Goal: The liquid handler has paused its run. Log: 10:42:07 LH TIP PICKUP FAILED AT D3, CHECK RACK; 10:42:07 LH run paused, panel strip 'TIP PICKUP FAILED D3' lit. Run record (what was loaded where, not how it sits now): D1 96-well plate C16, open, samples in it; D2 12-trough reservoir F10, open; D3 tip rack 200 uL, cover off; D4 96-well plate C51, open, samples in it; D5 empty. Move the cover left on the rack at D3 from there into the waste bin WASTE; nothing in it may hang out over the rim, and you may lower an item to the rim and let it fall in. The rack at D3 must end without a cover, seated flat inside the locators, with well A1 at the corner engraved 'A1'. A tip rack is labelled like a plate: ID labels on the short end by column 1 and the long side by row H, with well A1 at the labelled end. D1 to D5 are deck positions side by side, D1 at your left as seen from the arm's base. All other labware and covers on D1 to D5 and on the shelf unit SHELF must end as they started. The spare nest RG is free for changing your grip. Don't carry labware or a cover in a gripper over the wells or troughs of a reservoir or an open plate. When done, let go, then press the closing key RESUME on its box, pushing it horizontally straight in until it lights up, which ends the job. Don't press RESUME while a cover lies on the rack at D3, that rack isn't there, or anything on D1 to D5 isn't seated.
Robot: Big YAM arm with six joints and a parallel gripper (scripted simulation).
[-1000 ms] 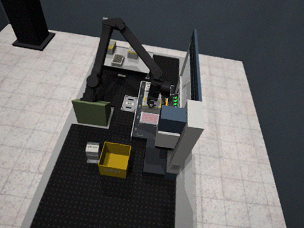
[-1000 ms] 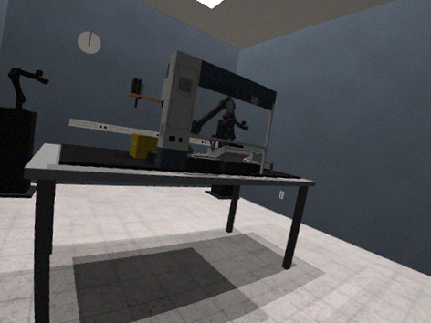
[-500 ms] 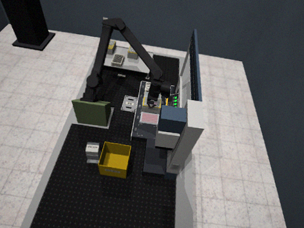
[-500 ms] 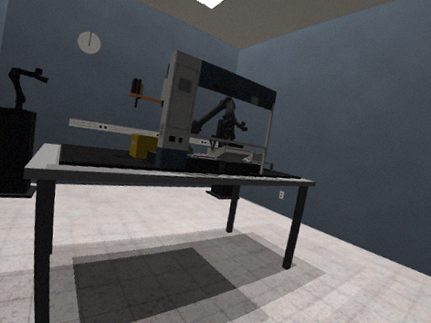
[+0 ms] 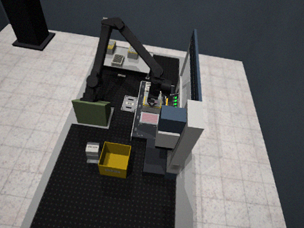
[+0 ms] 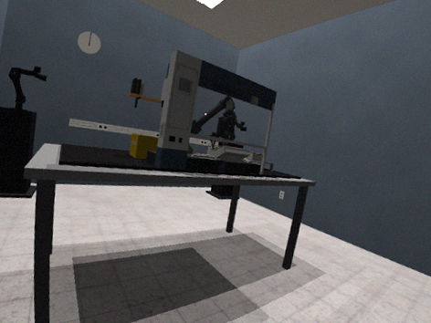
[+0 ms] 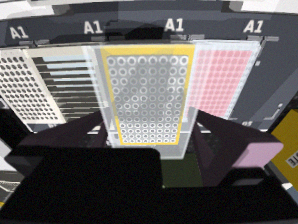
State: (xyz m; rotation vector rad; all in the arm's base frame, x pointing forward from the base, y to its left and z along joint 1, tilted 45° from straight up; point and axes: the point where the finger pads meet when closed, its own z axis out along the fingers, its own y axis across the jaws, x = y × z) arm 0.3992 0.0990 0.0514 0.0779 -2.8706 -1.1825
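The yellow tip rack (image 7: pixel 146 95) sits at D3 under a clear cover (image 7: pixel 145 102). My gripper (image 7: pixel 149 111) is over the rack and is shut on the cover, one finger on each long side near its close end. In the top view the gripper (image 5: pixel 152 101) is low over the rack (image 5: pixel 151 108) on the deck. The yellow waste bin (image 5: pixel 114 159) stands open on the black mat, away from the deck. The box with the RESUME key (image 5: pixel 92 151) stands beside the bin.
The trough reservoir (image 7: pixel 67 85) lies left of the rack, a white well plate (image 7: pixel 22 82) further left, and a pink plate (image 7: pixel 220 82) on the right. The spare nest (image 5: pixel 129 105) lies beside the deck. The liquid handler's frame (image 5: pixel 185 114) stands behind. A green box (image 5: pixel 91 112) covers the arm's base.
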